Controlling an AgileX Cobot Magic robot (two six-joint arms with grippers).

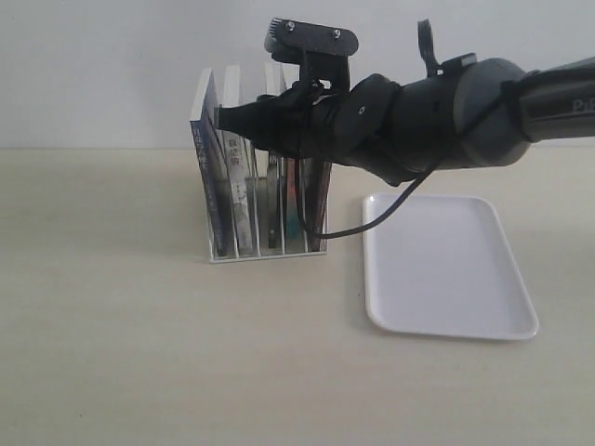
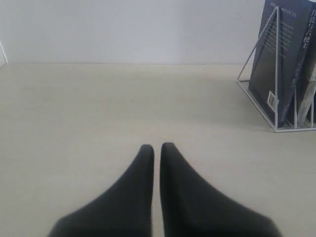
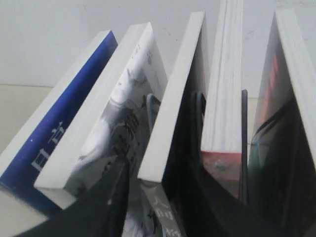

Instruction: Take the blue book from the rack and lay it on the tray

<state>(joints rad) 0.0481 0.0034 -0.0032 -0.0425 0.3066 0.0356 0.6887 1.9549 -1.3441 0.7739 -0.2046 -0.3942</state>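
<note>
Reaching over the rack (image 1: 270,251) with my right tool (image 1: 223,117), tip at the book tops. Nothing pulled yet. Blue book (image 1: 206,172) stands upright in the end slot, just past the tool tip on the side away from the tray (image 1: 446,279).

Right wrist view: jaws apart, gripping nothing. One finger (image 3: 98,207) sits low by the grey-covered book (image 3: 111,128) next to the blue one. The blue book is outside the jaws.

Tray is behind the tool, back along the arm, nothing on it. Left tool (image 2: 157,148) is closed on nothing, low over the table (image 2: 98,98), rack off to one side ahead of it.

Left to do, my read: line up on the blue book, clamp, lift out, carry back, lay flat.
</note>
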